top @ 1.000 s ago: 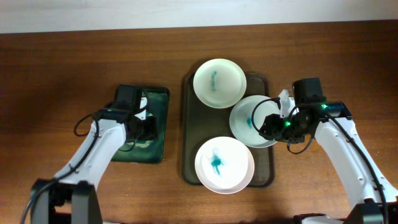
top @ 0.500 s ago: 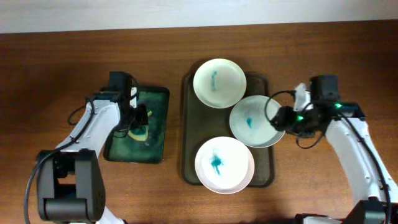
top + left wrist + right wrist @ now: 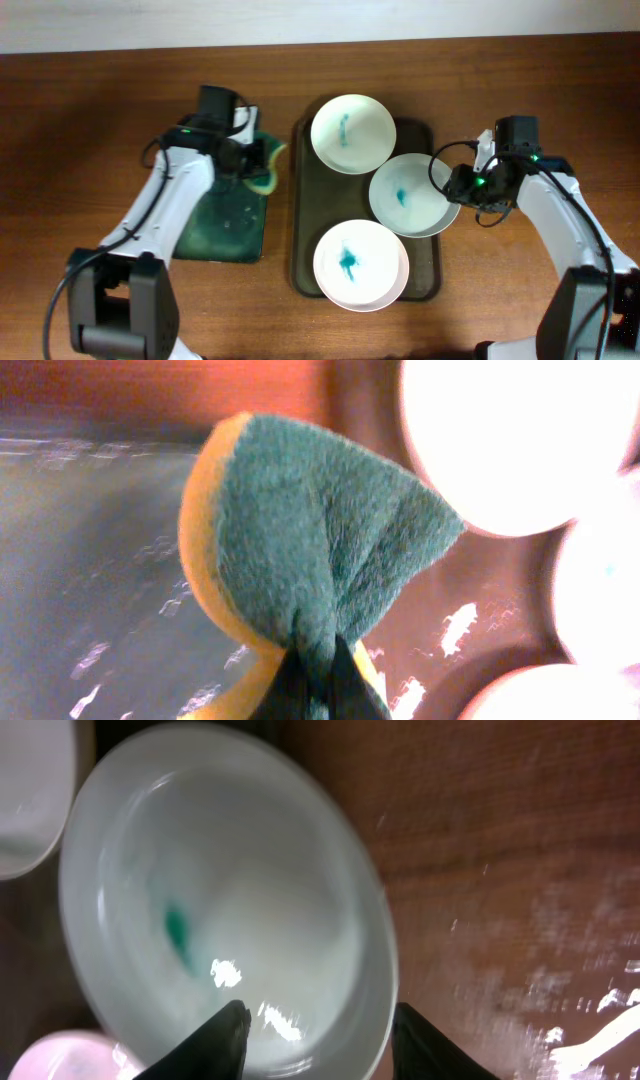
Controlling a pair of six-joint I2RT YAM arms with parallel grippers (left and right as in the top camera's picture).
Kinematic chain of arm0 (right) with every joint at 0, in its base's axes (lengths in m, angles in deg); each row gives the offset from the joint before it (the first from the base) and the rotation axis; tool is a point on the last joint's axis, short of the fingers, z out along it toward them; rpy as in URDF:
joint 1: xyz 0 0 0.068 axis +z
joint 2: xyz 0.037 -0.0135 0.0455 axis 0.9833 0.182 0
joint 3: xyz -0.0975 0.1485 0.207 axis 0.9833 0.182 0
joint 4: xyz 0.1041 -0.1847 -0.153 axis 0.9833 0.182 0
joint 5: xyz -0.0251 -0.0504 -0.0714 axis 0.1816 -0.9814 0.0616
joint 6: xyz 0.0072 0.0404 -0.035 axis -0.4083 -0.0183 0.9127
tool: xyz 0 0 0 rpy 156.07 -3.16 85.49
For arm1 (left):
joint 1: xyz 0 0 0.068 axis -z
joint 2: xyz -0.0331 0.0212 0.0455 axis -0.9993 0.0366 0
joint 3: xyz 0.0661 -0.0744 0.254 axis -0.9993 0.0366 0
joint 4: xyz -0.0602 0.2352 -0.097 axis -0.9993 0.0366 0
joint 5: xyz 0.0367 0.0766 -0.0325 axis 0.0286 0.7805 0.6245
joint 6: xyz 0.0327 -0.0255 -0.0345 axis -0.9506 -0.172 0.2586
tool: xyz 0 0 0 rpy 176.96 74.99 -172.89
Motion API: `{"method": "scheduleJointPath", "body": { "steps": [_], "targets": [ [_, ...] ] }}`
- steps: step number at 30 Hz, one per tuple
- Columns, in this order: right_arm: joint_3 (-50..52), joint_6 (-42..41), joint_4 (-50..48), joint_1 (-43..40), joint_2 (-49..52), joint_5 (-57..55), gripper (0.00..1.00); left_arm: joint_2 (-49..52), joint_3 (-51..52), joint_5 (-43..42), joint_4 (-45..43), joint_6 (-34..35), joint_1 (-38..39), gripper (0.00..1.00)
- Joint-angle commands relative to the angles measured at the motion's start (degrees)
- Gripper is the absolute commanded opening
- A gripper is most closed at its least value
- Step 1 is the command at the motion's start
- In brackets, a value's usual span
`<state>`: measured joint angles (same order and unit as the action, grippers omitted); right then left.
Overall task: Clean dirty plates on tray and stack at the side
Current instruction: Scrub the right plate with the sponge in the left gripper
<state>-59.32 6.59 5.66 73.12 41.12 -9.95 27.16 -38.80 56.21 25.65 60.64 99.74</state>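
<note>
Three white plates with teal smears lie on the dark olive-brown tray (image 3: 303, 215): one at the back (image 3: 352, 133), one at the right (image 3: 408, 195), one at the front (image 3: 360, 265). My left gripper (image 3: 250, 160) is shut on a yellow-and-green sponge (image 3: 266, 167), held pinched and folded (image 3: 320, 540) above the gap between the green tray and the big tray. My right gripper (image 3: 455, 186) stands open above the right plate's (image 3: 230, 890) right rim, not yet down around it. The jaws have not closed on the rim.
A smaller green tray (image 3: 222, 220), wet and without the sponge, lies left of the big tray. Bare wooden table (image 3: 530, 300) runs to the right of the tray and along the front.
My left gripper shut on the sponge in the green tray and lifted it right, toward the big tray. My right gripper moved down and to the back right, to above the right plate's right rim, and narrowed a little.
</note>
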Motion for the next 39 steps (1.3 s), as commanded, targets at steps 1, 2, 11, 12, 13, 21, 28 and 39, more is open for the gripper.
{"method": "scheduleJointPath", "body": {
  "steps": [1, 2, 11, 12, 13, 21, 28, 39],
  "targets": [
    [-0.5, 0.6, -1.5, -0.1, 2.9, -1.5, 0.47, -1.0, -1.0, -5.4, -7.9, 4.0, 9.0, 0.0],
    [-0.5, 0.6, -1.6, -0.1, 3.8, -1.3, 0.46, -0.2, -1.1, -5.8, -11.4, 6.1, 11.7, 0.0],
    [0.2, 0.3, -2.1, 0.1, 4.2, 2.3, 0.21, 21.0, -15.8, -15.8, -19.5, 14.7, 27.5, 0.0],
    [0.2, 0.3, -2.1, 0.0, 4.2, 2.3, 0.19, 22.7, -15.8, -15.8, -20.0, 16.9, 27.9, 0.0],
    [0.2, 0.3, -2.1, 0.0, 4.2, 2.3, 0.19, 23.8, -15.8, -15.9, -20.6, 18.2, 28.2, 0.0],
    [0.2, 0.4, -1.2, 0.0, 4.2, 2.3, 0.13, 30.1, -16.4, 8.3, -11.0, 19.8, 29.7, 0.0],
    [0.2, 4.8, -0.9, 0.1, 4.2, 7.2, 0.23, 30.0, -24.1, 20.0, 0.4, 14.7, 30.5, 0.0],
    [0.9, 4.0, -11.1, 7.7, 10.4, 5.7, 0.25, 30.0, -24.2, 18.3, 5.3, 13.8, 29.0, 0.0]
  ]
}}
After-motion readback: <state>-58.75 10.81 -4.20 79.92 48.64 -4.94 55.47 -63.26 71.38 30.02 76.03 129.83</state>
